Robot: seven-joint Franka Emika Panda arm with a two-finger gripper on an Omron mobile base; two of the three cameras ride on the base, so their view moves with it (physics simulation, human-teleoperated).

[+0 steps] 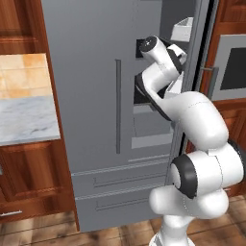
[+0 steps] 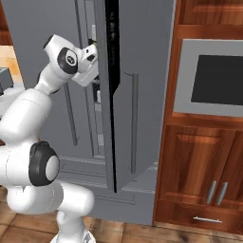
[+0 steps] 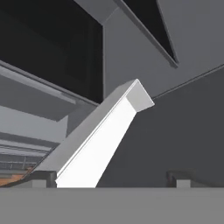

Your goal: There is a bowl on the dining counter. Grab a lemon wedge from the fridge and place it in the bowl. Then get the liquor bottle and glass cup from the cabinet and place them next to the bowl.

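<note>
Nearest the cameras stands the robot's white arm (image 1: 202,158), bulky at the base, its dark joints turning up and forward toward the fridge (image 1: 91,120). In the left base view the forearm climbs from the lower right and ends with the wrist up at the gap of the opened fridge door (image 2: 137,95); in the right base view the same wrist sits at the door's dark inner edge, level with the upper shelves.

The gripper (image 3: 113,179) itself is seen from the hand view, where two small dark fingertips (image 3: 43,178) rise at the bottom, one at the left and one at the right, standing far apart with nothing between them. Just beyond them a pale, slanted door bin (image 3: 100,140) runs from lower left up to a squared corner (its lit face nearly white), set against grey inner walls and a dark recess above.

Farther in, shelf edges show faintly at the left of the hand view. The lemon wedge cannot be made out on any of them.

To the left of the fridge lies a marble counter (image 1: 26,117) over wooden cabinets (image 1: 33,173); to the right, a built-in oven (image 2: 213,78) sits in wood panelling above a drawer (image 2: 204,213).
</note>
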